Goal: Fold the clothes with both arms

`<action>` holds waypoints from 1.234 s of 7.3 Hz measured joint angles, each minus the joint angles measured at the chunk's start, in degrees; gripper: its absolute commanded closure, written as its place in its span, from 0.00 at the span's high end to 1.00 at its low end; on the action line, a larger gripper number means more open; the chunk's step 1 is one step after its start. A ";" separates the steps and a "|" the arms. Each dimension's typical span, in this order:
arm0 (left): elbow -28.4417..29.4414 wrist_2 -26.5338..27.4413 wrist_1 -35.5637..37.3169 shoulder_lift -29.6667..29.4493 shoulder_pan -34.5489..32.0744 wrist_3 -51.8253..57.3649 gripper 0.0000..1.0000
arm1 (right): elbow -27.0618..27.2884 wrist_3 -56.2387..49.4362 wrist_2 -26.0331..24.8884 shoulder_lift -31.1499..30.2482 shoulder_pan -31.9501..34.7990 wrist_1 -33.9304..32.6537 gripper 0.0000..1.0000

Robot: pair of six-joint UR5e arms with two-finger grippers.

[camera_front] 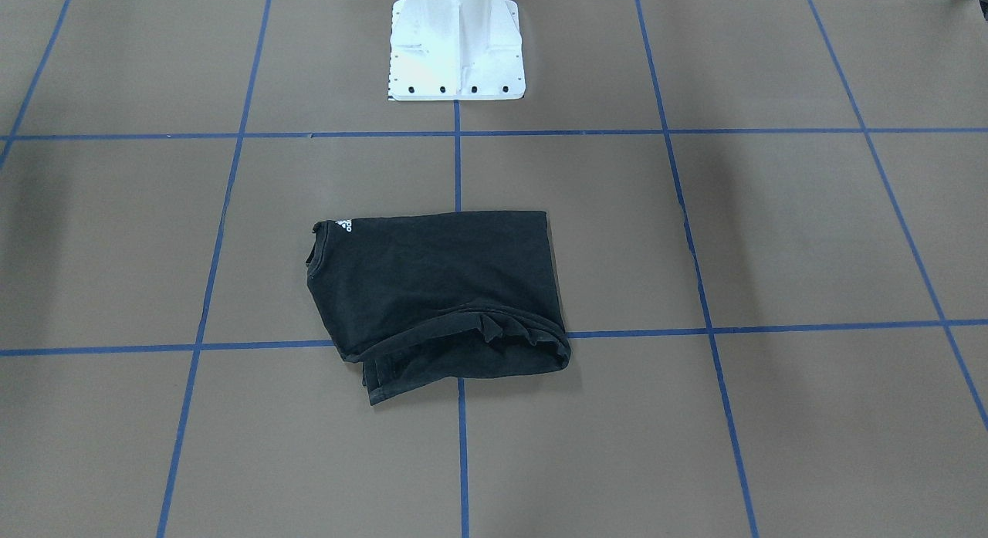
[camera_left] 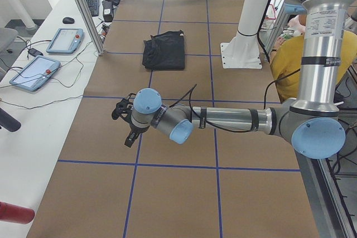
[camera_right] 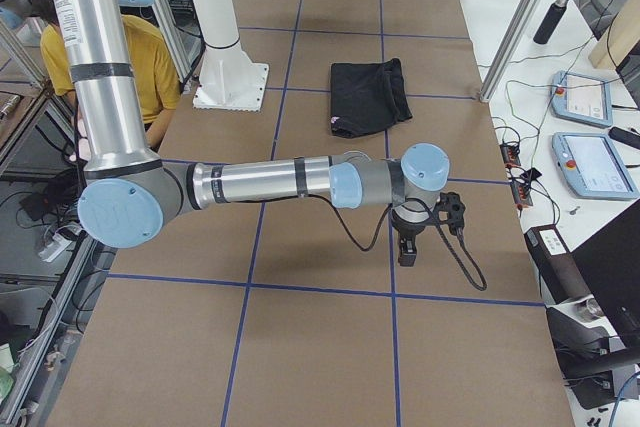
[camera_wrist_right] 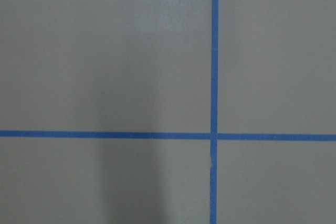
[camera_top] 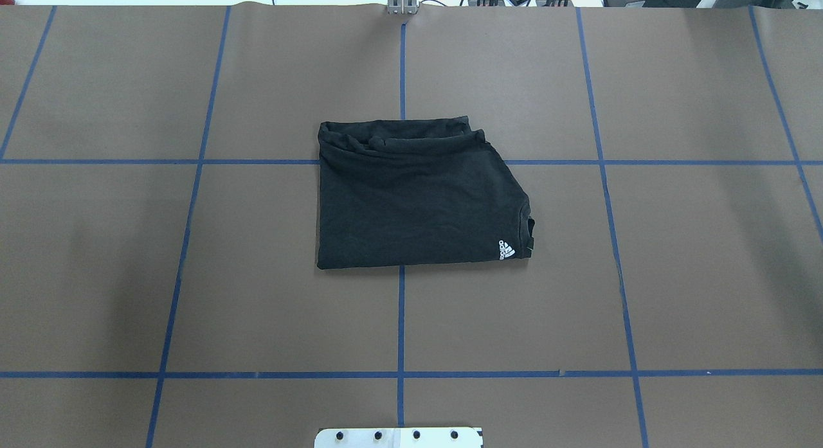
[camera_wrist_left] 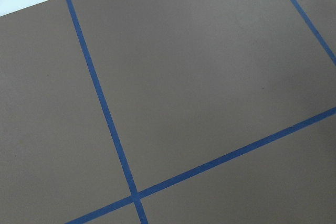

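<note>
One black T-shirt (camera_top: pixel 411 204) lies folded into a rough rectangle at the centre of the brown worktop (camera_top: pixel 675 274), over a crossing of the blue tape lines (camera_top: pixel 400 319). Its one small white mark (camera_top: pixel 506 250) sits at the lower right corner of the fold in the overhead view.

Two arms show, in the side views only. The left arm (camera_left: pixel 234 120) stretches low across mid-frame. Its tool (camera_left: pixel 127 129) points down over bare worktop, well apart from the shirt. The right arm (camera_right: pixel 270 182) reaches the same way, with its tool (camera_right: pixel 407 245) right of centre. Both tools are spread fully open.

One white pedestal (camera_front: pixel 455 44) stands at top centre. Two pendants lie at the left edge, a near pendant (camera_left: pixel 33 72) and a far pendant (camera_left: pixel 64 40). One person in yellow (camera_right: pixel 150 62) sits at upper left.
</note>
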 measured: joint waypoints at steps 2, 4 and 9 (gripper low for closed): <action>-1.53 1.80 5.24 -1.07 -0.16 -0.19 1.00 | 4.26 -0.09 -2.01 -3.06 -2.46 -1.57 1.00; -2.41 5.35 11.67 -3.30 -0.11 -0.20 1.00 | 4.88 -0.09 -2.24 -3.29 -3.81 -2.89 1.00; -3.12 6.55 12.58 -2.43 0.05 -0.26 1.00 | 6.73 1.04 -1.05 -5.24 -5.62 -3.26 1.00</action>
